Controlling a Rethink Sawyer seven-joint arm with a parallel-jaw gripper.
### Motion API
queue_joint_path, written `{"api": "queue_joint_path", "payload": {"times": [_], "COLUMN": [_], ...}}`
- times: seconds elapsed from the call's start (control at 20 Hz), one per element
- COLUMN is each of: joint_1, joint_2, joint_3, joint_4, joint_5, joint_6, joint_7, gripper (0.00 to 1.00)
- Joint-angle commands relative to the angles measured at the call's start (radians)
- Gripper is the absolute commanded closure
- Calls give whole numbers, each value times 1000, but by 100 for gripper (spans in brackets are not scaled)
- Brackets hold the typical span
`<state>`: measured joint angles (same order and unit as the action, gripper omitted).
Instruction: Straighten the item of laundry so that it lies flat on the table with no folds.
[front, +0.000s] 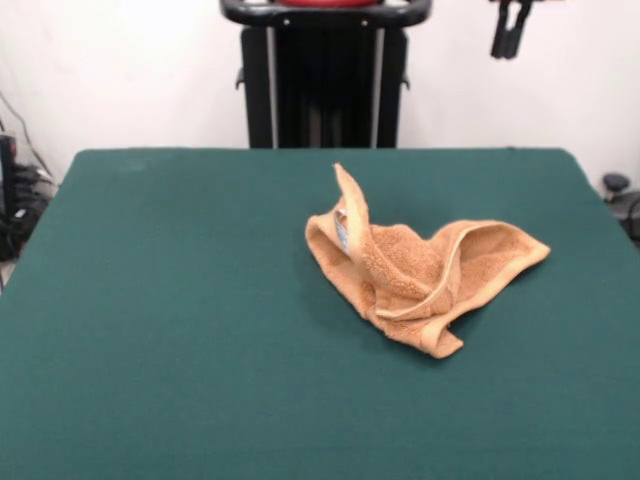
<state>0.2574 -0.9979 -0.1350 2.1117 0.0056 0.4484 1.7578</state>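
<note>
The orange-tan towel (420, 275) lies crumpled on the dark green table (180, 300), right of centre. It is folded over itself, with one corner standing up at its far left and a border band curling across the middle. A small white tag (342, 230) shows near the raised corner. My gripper (511, 40) hangs at the top edge of the front view, high above the table's far right side and well away from the towel, holding nothing.
The robot's black pedestal (325, 90) stands behind the table's far edge at centre. Cables and dark gear (15, 200) sit off the table's left side, and a small dark object (615, 185) off its right.
</note>
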Motion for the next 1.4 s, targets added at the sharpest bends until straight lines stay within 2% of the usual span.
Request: {"api": "queue_joint_path", "payload": {"times": [0.05,0.2,0.35,0.6,0.7,0.95,1.4], "joint_1": [7,28,42,71,58,85,114], "joint_2": [178,241,352,520,560,538,565], "joint_3": [36,10,-1,-28,-17,-44,-70], "joint_4": [-61,-83,-111,-171,-177,-168,-153], "joint_5": [-62,-77,-74,-43,-28,16,81], "joint_6": [-132,-203,-308,-503,-561,-534,-572], "joint_7": [145,166,186,204,201,187,228], "gripper": [100,100,100,100,100,100,100]}}
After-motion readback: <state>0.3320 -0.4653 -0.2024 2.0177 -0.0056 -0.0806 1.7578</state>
